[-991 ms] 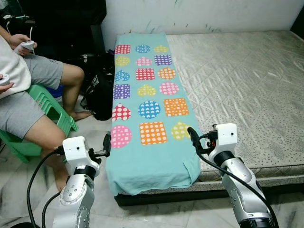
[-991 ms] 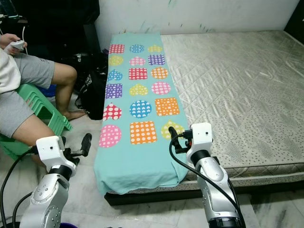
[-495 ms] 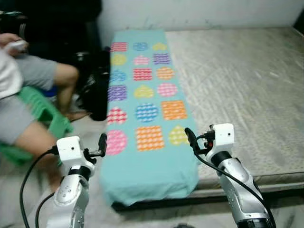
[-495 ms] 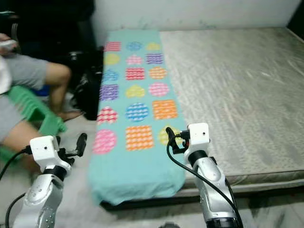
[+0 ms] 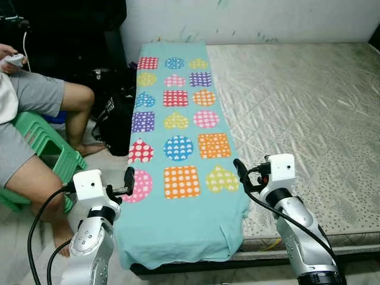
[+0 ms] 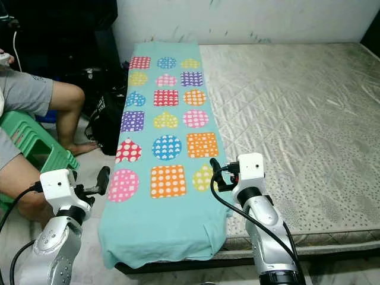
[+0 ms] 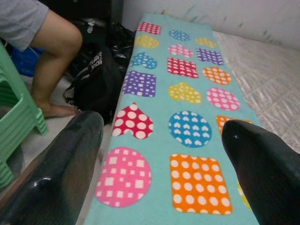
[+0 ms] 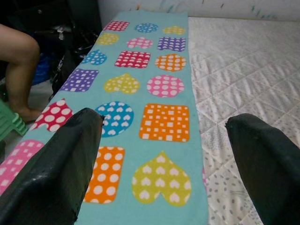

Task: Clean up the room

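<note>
mattress carries patterned blanket, near end overhanging.

Head stereo: high, facing 12 o'clock and down over mattress.
Wrist cams: low, close, facing 12.
Shared: patterned blanket.

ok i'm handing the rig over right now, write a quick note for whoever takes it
Left gripper: open, empty, raised by the near left edge of the teal blanket.
Right gripper: open, empty, over the blanket's near right edge.
The blanket, with coloured dotted shapes, lies folded in a long strip along the left side of the mattress, its near end hanging over the foot.
A person's leg, a green stool and a black bag are on the left.
Done: nothing gripped.
Left: probably grasp the near corners and fold the blanket.
</note>
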